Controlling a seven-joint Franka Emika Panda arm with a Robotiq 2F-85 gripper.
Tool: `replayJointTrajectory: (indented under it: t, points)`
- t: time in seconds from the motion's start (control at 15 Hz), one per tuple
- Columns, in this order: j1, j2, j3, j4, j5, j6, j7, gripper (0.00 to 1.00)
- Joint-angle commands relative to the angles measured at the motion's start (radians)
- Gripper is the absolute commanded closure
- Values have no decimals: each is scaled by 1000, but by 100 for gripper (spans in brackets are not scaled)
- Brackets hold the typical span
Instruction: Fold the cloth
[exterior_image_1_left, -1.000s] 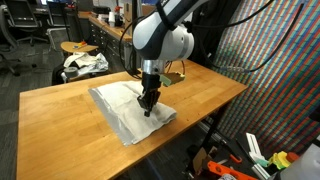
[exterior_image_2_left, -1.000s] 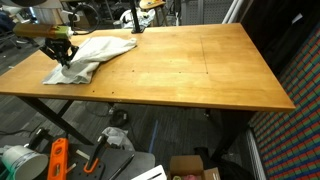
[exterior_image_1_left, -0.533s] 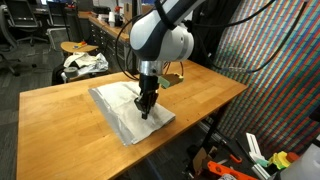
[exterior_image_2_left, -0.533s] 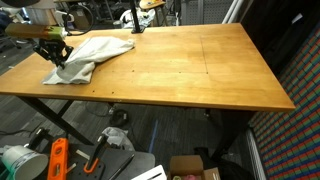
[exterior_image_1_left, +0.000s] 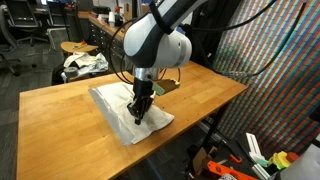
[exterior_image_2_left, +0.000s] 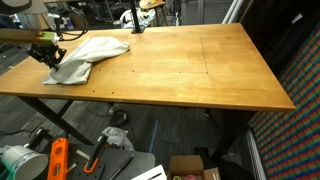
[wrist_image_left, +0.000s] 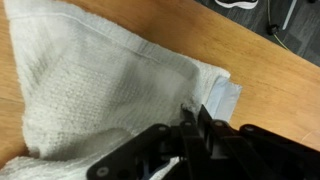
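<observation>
In an exterior view, a smaller fabric bundle (exterior_image_1_left: 85, 63) sits beyond the far-left corner of the counter (exterior_image_1_left: 205, 92), off its surface and well apart from the work; it is not part of the task. To its right, the cloth (exterior_image_1_left: 112, 100) lies on the counter near the edge closest to that camera, with its long axis running diagonally from far left to near right. The gripper (exterior_image_1_left: 139, 116) points down over the right-hand part of the cloth, and most of the flat fabric extends to its left. The jaws are clenched on a raised pinch of the cloth: the fabric peaks up under the gripper while the rest lies flat. In an exterior view from another side, the gripper (exterior_image_2_left: 47, 62) stands near the left end of the counter, and the cloth (exterior_image_2_left: 95, 48) trails away from it to the right, bunched near the grasp. In the wrist view, the cloth (wrist_image_left: 90, 90) spreads up and to the left of the gripper (wrist_image_left: 195, 135), with a doubled edge just right of it. Judgement: the fold appears to be under way. The coming move turns on one relation: the free, flat part lies along the long axis away from the gripper, and the grasped portion likely needs to travel only a little farther before it is let go.
</observation>
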Motion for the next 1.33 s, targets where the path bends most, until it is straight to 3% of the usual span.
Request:
replayJointTrajectory:
  t: [0.0,0.33,0.47,1.0,1.27]
  points:
    - [14,-25,10,-23,21,29,18,89]
    - [16,-23,14,-16,24,-26,29,89]
    - [13,-21,21,-16,56,-42,8,63]
    - [-16,-72,10,13,254,-215,-165,4]
    - [-47,-61,-51,117,303,-188,-168,0]
